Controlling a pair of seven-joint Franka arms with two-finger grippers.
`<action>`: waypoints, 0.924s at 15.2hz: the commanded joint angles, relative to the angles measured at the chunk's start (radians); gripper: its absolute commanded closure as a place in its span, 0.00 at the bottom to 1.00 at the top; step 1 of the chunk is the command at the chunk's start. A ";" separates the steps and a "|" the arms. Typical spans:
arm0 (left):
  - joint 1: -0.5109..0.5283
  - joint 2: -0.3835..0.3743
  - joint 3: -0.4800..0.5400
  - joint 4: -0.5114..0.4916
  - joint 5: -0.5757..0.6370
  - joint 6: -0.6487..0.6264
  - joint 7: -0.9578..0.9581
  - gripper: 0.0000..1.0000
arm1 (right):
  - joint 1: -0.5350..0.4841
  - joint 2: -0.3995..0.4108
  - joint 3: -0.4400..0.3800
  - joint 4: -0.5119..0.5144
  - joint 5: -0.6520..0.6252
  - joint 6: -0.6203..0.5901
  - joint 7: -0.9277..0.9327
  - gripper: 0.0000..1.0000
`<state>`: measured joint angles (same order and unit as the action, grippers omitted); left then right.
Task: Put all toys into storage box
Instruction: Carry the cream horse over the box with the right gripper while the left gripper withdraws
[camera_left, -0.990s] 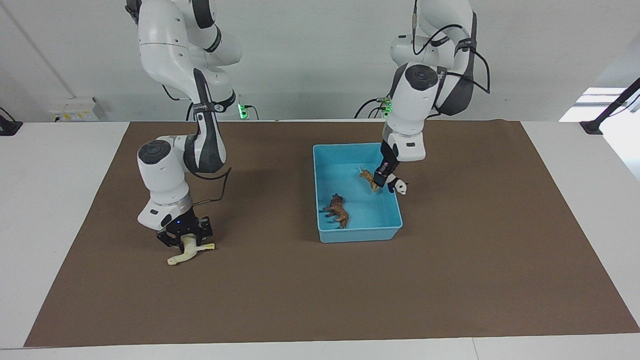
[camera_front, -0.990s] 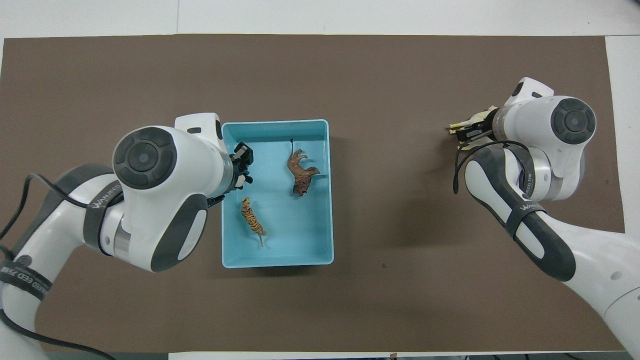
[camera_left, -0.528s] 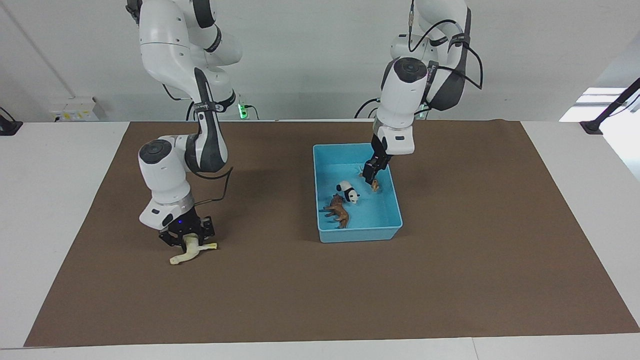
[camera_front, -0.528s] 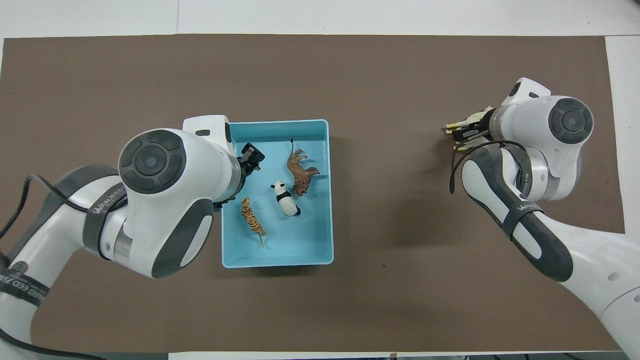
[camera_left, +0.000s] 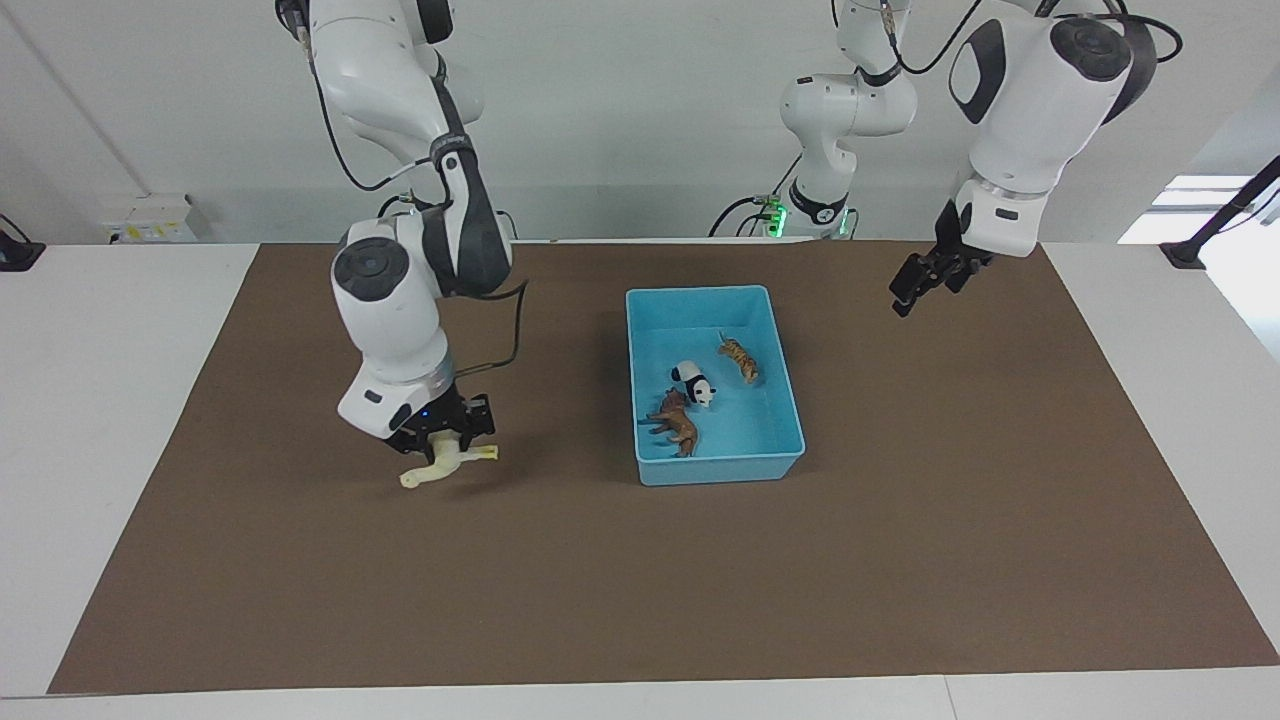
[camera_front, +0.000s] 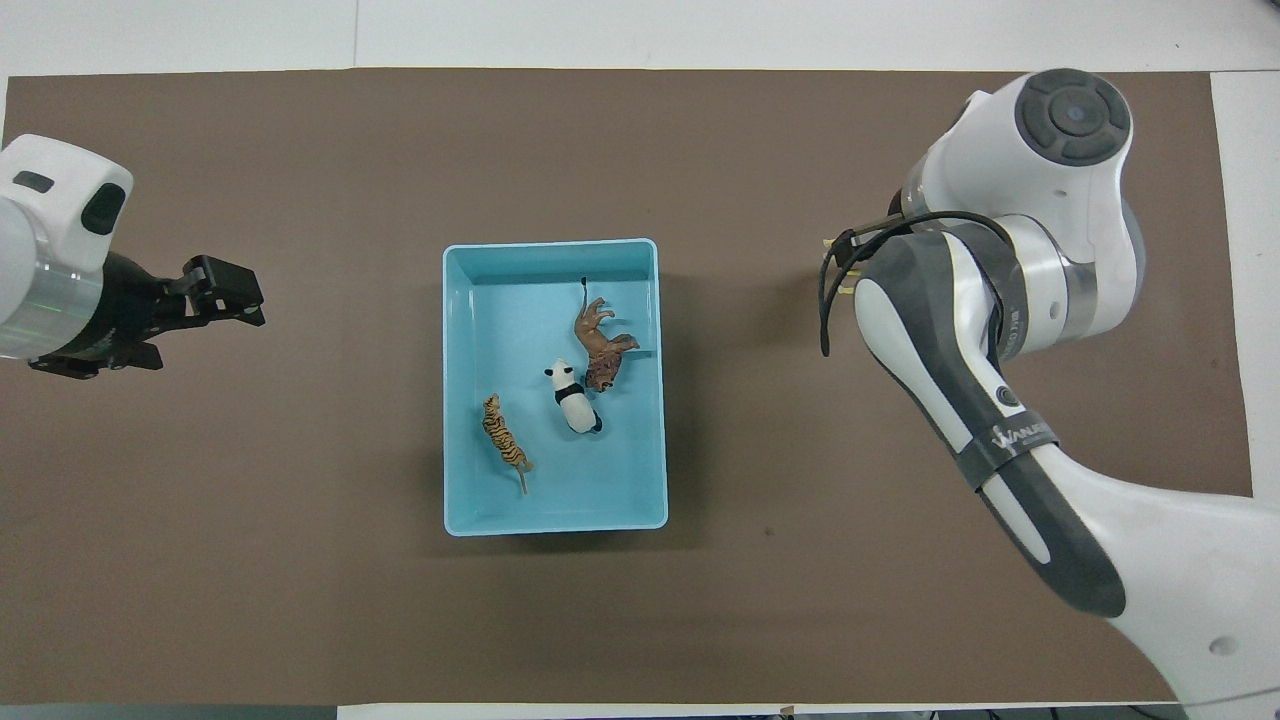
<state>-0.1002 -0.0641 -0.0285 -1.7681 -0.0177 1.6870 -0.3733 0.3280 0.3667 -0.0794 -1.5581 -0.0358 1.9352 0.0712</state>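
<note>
Three of the four toys lie inside the storage box (camera_left: 703, 465), a light blue tray sitting mid-desk on the brown mat (camera_left: 900, 560), a little toward the left arm's end. In it: the tiger (camera_left: 739, 359) nearest the robots' edge of the desk, the panda (camera_left: 694, 384) in the middle, and the brown animal (camera_left: 674, 422) touching or just beside the panda, toward the edge of the desk away from the robots. All three look toppled or lying loose, which suggests they were dropped in, not set down.

The pale yellow toy (camera_left: 447, 464) is the one toy outside. The right gripper (camera_left: 442, 444) is clamped on its body and holds it clear of the mat, over the open stretch between the box and the right arm's end of the desk. The toy hangs sideways, legs out; the grip appears to be across the trunk, likely the thickest and steadiest part to pinch. My read: this is a carry toward the box, and the last step of the task.

The left gripper (camera_left: 921, 283) is raised over the mat near the robots' edge, toward the left arm's end, holding nothing; its fingers are apart. It seems parked out of the way so the box is free for the other arm.

Writing: a strap on the right arm (camera_front: 1020, 437) reads something like "WANJEED"; not fully legible.
</note>
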 joint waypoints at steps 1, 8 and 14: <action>0.008 0.059 0.015 0.123 0.025 -0.125 0.158 0.00 | 0.155 0.122 0.000 0.336 -0.050 -0.262 0.275 1.00; -0.003 0.090 0.027 0.134 0.013 -0.128 0.229 0.00 | 0.425 0.199 0.006 0.406 0.001 -0.162 0.602 1.00; -0.023 0.106 0.044 0.150 0.010 -0.196 0.347 0.00 | 0.444 0.199 0.006 0.311 0.005 -0.033 0.676 0.00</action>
<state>-0.1038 0.0324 -0.0109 -1.6525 -0.0109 1.5454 -0.0864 0.7834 0.5931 -0.0747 -1.2250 -0.0498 1.8925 0.7112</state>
